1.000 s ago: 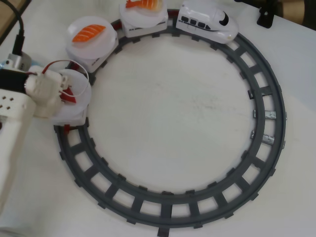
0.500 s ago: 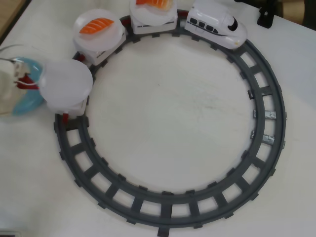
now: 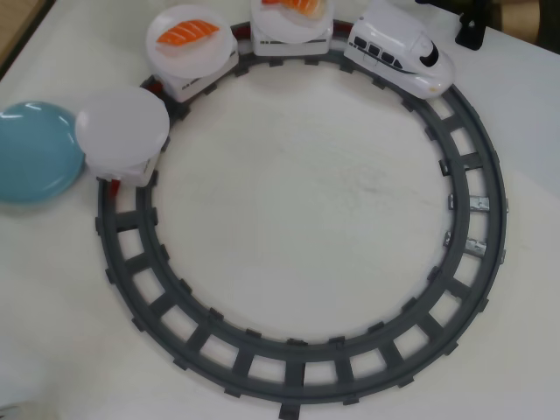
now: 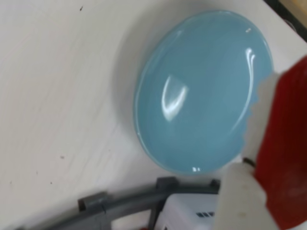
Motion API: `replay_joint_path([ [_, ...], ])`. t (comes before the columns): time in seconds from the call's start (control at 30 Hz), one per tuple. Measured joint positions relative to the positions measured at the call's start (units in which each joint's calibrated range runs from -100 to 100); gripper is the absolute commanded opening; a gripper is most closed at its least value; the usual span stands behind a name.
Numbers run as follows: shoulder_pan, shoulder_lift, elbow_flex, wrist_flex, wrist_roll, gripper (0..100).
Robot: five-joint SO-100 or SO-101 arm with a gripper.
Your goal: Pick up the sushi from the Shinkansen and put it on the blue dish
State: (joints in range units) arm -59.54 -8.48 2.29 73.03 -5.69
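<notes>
The Shinkansen (image 3: 402,54) stands on the grey track at the top right of the overhead view, pulling three cars topped with white plates. The last plate (image 3: 122,127) is bare and lies next to the blue dish (image 3: 33,150). The dark red sushi shows on no plate. In the wrist view the blue dish (image 4: 201,91) is empty and fills the middle. A blurred red and white shape (image 4: 273,153) stands close to the camera at the right edge. It is the dark red sushi, held in my gripper. The gripper is out of the overhead view.
An orange white-striped salmon piece (image 3: 186,33) lies on the second plate and another orange piece (image 3: 293,5) on the first. The grey ring track (image 3: 297,363) circles the white table. A table edge shows at the top left (image 3: 17,26). A black fixture (image 3: 472,31) stands at the top right.
</notes>
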Motion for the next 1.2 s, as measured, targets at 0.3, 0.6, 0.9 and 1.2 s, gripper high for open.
replay_joint_path([
  [0.3,2.86,12.15,-4.67,-2.1,0.0,5],
  [0.6,7.27,21.26,-12.81,-2.1,0.0,5],
  [0.9,7.11,28.43,-18.66,-2.1,0.78,5],
  [1.2,5.56,36.44,-25.8,-2.1,0.78,5],
])
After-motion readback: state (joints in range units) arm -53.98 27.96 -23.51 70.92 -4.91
